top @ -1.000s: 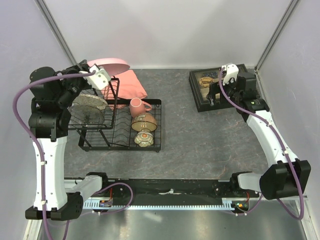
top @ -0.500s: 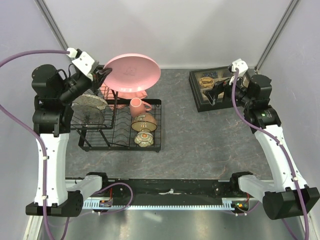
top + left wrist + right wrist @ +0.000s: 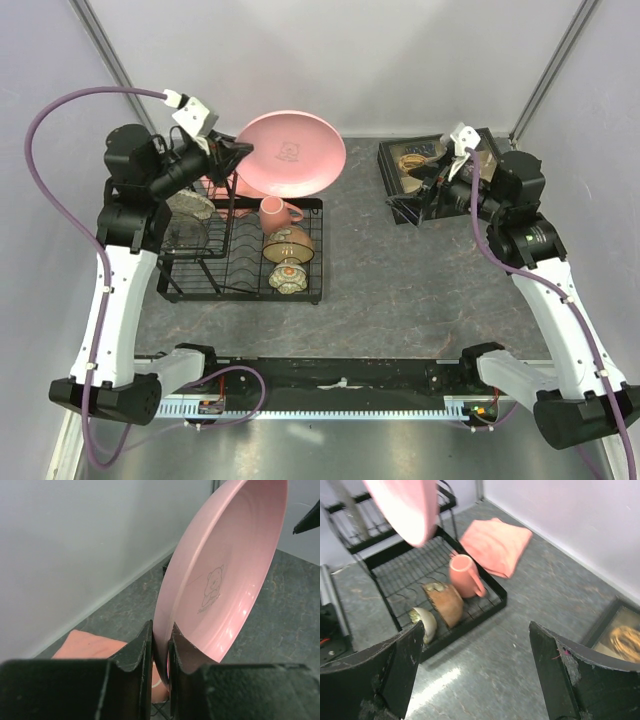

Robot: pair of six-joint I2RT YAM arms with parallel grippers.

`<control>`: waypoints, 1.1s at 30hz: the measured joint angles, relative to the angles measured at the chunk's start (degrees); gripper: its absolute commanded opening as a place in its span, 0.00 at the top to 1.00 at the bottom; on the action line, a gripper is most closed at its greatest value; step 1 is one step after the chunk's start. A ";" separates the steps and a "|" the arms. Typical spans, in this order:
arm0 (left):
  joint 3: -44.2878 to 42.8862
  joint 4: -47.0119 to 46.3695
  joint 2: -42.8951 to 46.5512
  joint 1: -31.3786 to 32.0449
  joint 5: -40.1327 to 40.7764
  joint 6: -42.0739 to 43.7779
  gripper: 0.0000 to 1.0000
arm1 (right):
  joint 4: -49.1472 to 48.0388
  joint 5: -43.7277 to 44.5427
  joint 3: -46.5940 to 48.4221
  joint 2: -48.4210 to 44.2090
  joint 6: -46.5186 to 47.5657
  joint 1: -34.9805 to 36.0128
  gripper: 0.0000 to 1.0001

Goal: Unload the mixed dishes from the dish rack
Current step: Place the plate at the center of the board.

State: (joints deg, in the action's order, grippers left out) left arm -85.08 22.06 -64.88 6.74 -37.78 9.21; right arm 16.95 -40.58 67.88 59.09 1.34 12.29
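Observation:
My left gripper is shut on the rim of the large pink round plate and holds it tilted in the air above the back of the black wire dish rack. In the left wrist view the jaws pinch the plate's edge. The pink mug, a brown bowl and a smaller pale bowl lie in the rack's flat base. The grey speckled bowl stands in the upright section. My right gripper is open and empty, above the table right of the rack.
A black tray of trinkets sits at the back right, just behind my right gripper. A pink folded cloth lies behind the rack, mostly under the plate in the top view. Walls close in the back and both sides.
My left arm has swung the plate right, over the rack's back edge. My right gripper has come up and left.

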 measured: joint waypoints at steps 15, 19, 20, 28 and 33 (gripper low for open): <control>4.70 -1.27 -2.97 15.52 8.31 0.04 0.99 | 0.31 -2.40 6.36 5.01 -0.72 7.58 0.14; 5.84 -1.42 -3.13 17.05 9.22 0.02 0.98 | 0.33 -1.49 6.47 5.79 -0.68 8.63 0.19; 6.05 -1.46 -3.13 17.29 9.22 0.02 0.98 | 0.35 -1.14 6.54 6.12 -0.66 8.83 0.21; 7.91 -2.14 -3.04 18.16 8.50 -0.02 0.99 | 0.35 1.88 7.23 9.42 0.63 9.92 0.56; 8.81 -2.43 -2.69 18.25 7.80 -0.02 0.98 | 0.70 3.76 7.34 11.13 1.36 10.71 0.90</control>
State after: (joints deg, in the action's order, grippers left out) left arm -76.27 19.64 -67.57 24.99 -29.98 9.19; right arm 17.65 -36.82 75.22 70.22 2.70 23.00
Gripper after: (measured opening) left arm 0.196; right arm 0.243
